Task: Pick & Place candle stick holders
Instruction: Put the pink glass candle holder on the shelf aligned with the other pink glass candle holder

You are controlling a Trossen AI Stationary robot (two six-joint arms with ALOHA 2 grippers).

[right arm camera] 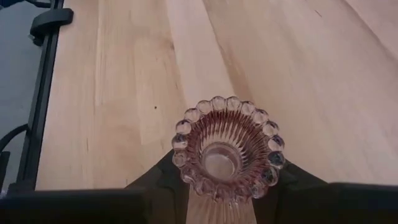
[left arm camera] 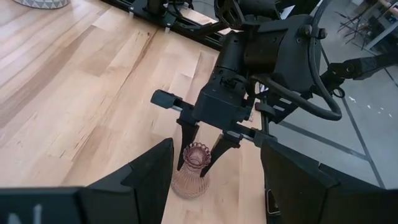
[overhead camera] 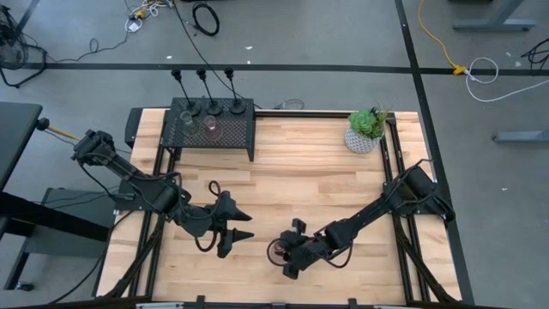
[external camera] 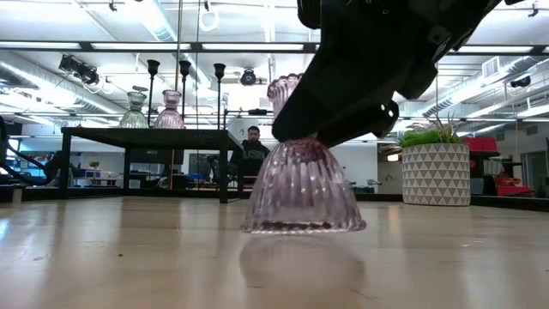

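Holding the right claw (left arm camera: 202,148) closed about the neck of the pinkish glass holder (external camera: 302,184) just off the near surface (overhead camera: 343,180), left claw (overhead camera: 233,225) waiting released nearby; next, likely needing a firm straight lift.

Probably a lab: floor cables (overhead camera: 480,69), ceiling ducts (external camera: 51,64), concrete floor (overhead camera: 326,34).

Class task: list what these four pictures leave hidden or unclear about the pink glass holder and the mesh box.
- Low view: the right gripper covers one side of the pink glass holder, so contact there is hidden.
- Right wrist view: the holder's base is below its beaded rim, unseen.
- High view: the holders on the mesh box are too small to tell colours apart.
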